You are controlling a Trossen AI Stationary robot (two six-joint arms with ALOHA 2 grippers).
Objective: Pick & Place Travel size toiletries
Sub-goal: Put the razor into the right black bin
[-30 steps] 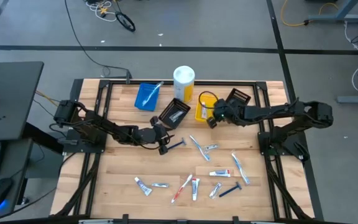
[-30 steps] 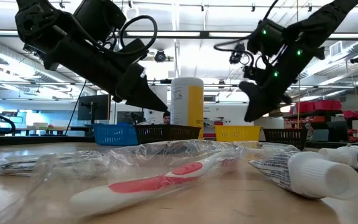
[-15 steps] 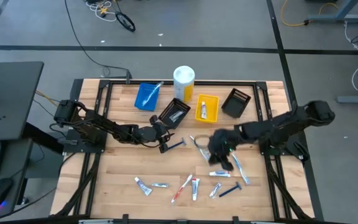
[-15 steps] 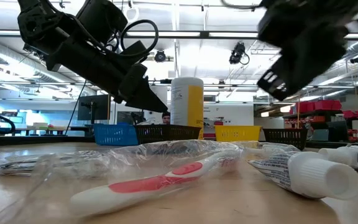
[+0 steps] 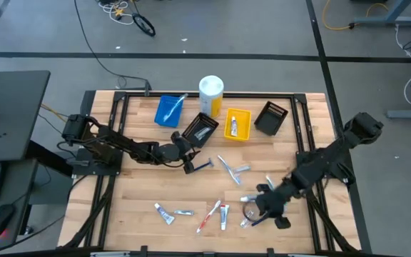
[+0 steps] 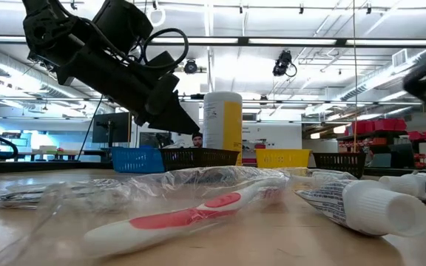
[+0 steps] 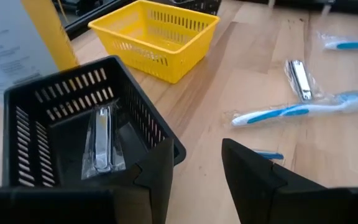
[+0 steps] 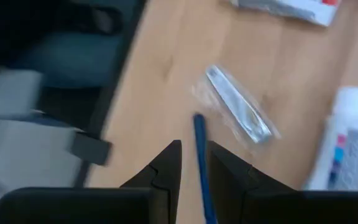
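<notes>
On the wooden table [image 5: 141, 182], the left gripper [image 5: 189, 165] gapes empty beside a black bin [image 5: 200, 130], while the right gripper [image 8: 194, 163] hovers slightly parted over a razor [image 8: 201, 163].

Blue bin [image 5: 168, 110], yellow bin [image 5: 237, 123], two black bins, white-and-yellow cylinder [image 5: 211, 95] on wooden table [image 5: 138, 187].

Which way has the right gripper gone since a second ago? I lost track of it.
Yes, it moved. In the high view the right gripper has left the yellow bin and swung to the table's near edge, over scattered toiletries.
</notes>
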